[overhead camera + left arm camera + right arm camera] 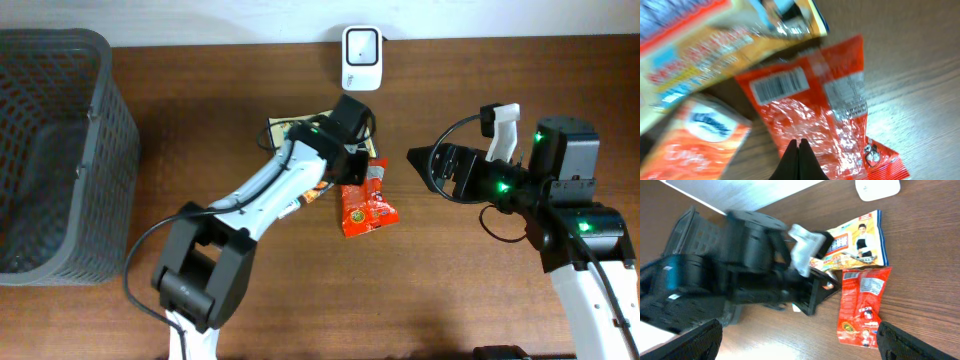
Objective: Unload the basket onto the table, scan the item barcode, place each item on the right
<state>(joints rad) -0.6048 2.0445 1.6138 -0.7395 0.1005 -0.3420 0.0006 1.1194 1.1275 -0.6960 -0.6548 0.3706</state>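
A red snack packet (366,208) lies flat on the wooden table, its white barcode label (779,85) facing up. My left gripper (799,151) hovers over the packet's top edge, fingers pressed together with nothing between them. From overhead, this left gripper (354,172) sits at the packet's top left edge. My right gripper (800,340) is wide open and empty, with the packet (862,305) well below it and to its left. The right gripper (425,165) is right of the packet in the overhead view. A white scanner (361,57) stands at the table's far edge.
A yellow food packet (288,129) lies partly under the left arm. An orange tissue pack (700,137) sits beside the red packet. A dark mesh basket (55,150) fills the left end of the table. The left arm (755,275) crosses the right wrist view.
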